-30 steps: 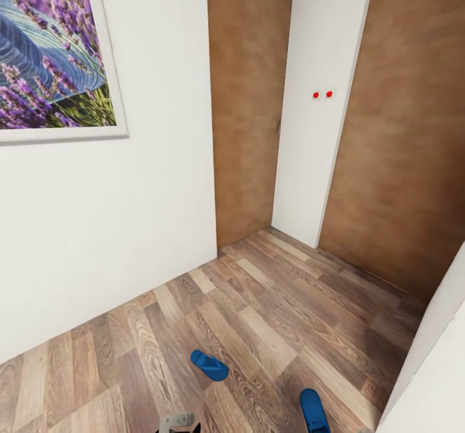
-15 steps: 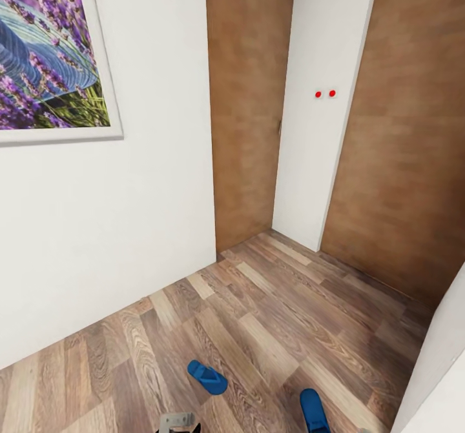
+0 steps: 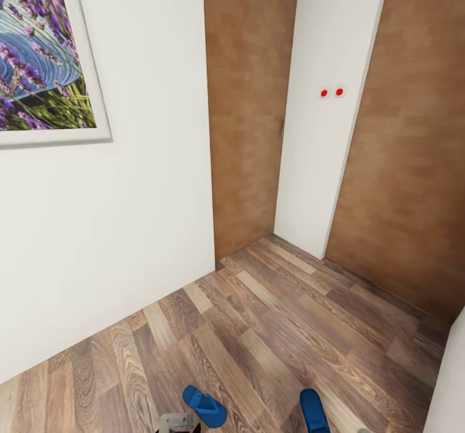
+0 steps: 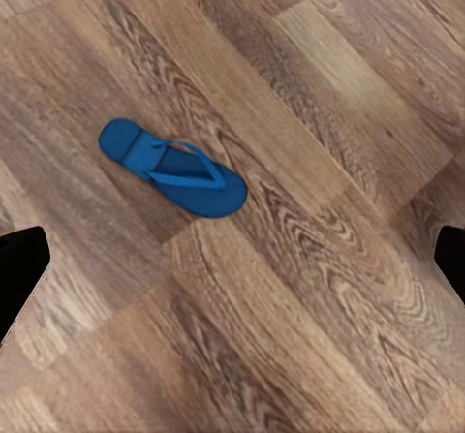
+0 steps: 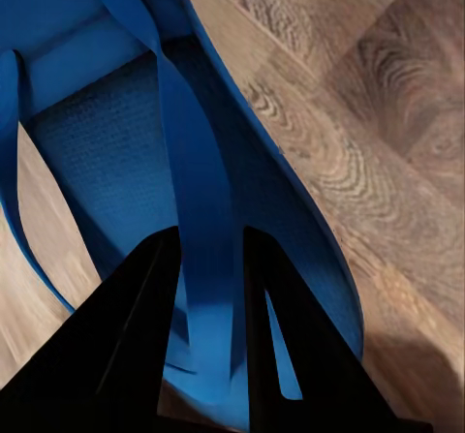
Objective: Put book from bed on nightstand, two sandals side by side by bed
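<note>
While the whole head view is moving forward against a second ago, the wall picture is sliding toward nine o'clock and the loose sandal is dropping toward six o'clock, so the camera, not that sandal, is moving. One sandal is lying on the plank floor under the left gripper, whose jaws are standing wide and empty. The right gripper is pinching the strap of the other sandal, at five o'clock in the head view. Neither sandal is beside the bed yet.
</note>
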{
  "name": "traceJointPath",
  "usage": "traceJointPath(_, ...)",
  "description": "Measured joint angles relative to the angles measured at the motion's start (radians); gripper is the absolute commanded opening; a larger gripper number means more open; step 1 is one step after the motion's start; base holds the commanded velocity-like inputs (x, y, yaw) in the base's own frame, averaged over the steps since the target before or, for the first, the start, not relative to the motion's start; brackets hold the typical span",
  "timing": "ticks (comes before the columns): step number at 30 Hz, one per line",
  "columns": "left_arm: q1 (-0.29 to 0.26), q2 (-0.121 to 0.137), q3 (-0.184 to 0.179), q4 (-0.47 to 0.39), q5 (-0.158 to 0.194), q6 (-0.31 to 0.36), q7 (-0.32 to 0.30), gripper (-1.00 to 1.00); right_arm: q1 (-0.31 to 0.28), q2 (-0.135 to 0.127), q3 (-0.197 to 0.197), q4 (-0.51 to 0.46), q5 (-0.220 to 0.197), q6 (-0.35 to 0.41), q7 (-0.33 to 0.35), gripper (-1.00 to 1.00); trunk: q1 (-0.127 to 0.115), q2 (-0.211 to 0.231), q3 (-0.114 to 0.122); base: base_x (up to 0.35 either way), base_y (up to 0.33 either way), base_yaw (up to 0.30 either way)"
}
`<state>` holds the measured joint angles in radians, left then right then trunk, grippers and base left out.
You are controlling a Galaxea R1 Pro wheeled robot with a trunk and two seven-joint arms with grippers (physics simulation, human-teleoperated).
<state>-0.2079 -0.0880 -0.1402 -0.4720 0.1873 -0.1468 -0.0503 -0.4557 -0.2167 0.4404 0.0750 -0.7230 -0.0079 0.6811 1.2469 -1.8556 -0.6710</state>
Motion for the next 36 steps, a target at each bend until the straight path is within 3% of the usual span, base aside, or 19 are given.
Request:
traceJointPath(8,0.0,0.0,0.0,0.0,0.0,0.0,0.0,1.0,0.0,0.0,0.0,0.0,0.0,0.0,0.001,-1.0,0.0,0.0,0.0,0.242,0.0,0.0)
traceJointPath(21,0.0,0.001,0.005,-0.003,-0.001,0.003,0.001,1.0,0.0,0.0,-0.001,0.0,0.0,0.0,0.001,-1.0,0.001,0.0,0.0,0.01,0.0,0.0)
traceJointPath(25,-0.005,0.002,0.008,-0.053,0.028,0.034,0.004,1.0,0.0,0.0,-0.001,0.0,0.0,0.0,0.001,-1.0,0.001,0.0,0.0,0.0,0.0,0.0)
traceJointPath(26,-0.007,0.002,0.009,-0.105,0.068,0.088,0.005,1.0,0.0,0.0,-0.001,0.0,0.0,0.0,0.001,-1.0,0.001,0.0,0.0,0.0,0.0,0.0)
traceJointPath(28,-0.009,0.002,0.007,-0.181,0.111,0.163,0.006,1.0,0.0,0.0,-0.001,0.0,0.0,0.0,0.001,-1.0,0.001,0.0,0.0,0.0,0.0,0.0)
traceJointPath(30,-0.012,0.003,0.006,-0.318,0.15,0.278,0.008,1.0,0.0,-0.001,-0.001,0.0,0.0,0.0,0.001,-1.0,0.001,0.0,0.0,0.0,0.0,0.0)
traceJointPath(36,-0.018,0.004,0.026,-0.685,0.182,0.56,0.011,1.0,0.0,-0.001,-0.001,0.0,0.0,0.0,0.001,-1.0,0.001,0.0,0.0,0.0,0.0,0.0)
